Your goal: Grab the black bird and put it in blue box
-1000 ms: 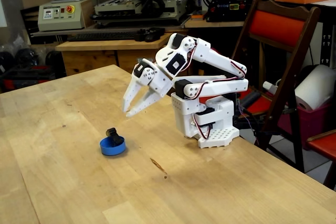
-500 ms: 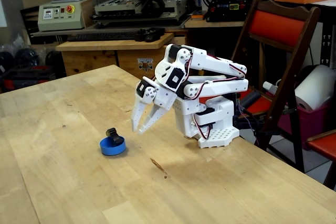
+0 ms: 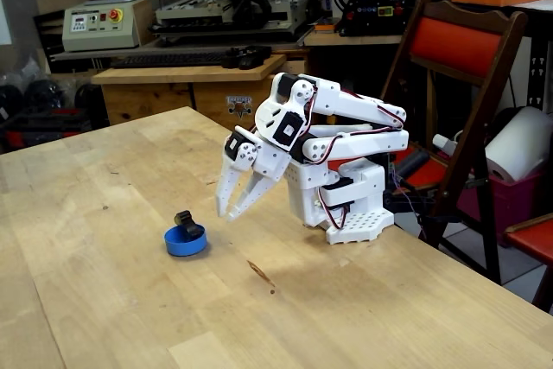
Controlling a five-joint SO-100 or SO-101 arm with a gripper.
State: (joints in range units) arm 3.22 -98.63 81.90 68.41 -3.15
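We see the bird point(image 3: 184, 223) sitting in the blue box point(image 3: 186, 242), which rests on the worktop point(image 3: 104, 300) about midway between the far corner and the near edge, somewhat toward the left side in the fixed view. The bird leans over the far rim of the box rather than lying flat inside it, its dark body tilted; we cannot make out the beak or which way the head points.

The arm point(image 3: 341, 170) is folded back over its base near the right edge of the worktop. Its fingers point(image 3: 232, 212) hang down and are spread apart, pinching nothing, with their tips just above the wood and clear of the box. From those tips the box and bird lie to the left and slightly nearer the front edge, near but not touching.

We judge the placing as good as done: the bird is in the box and the fingers are free of it. If anything remains, it is pulling the arm away without brushing the bird, which perches rather high on the rim and could tip out at a light knock.

A small brown mark shows in the wood of the worktop nearer the front edge, apart from everything.
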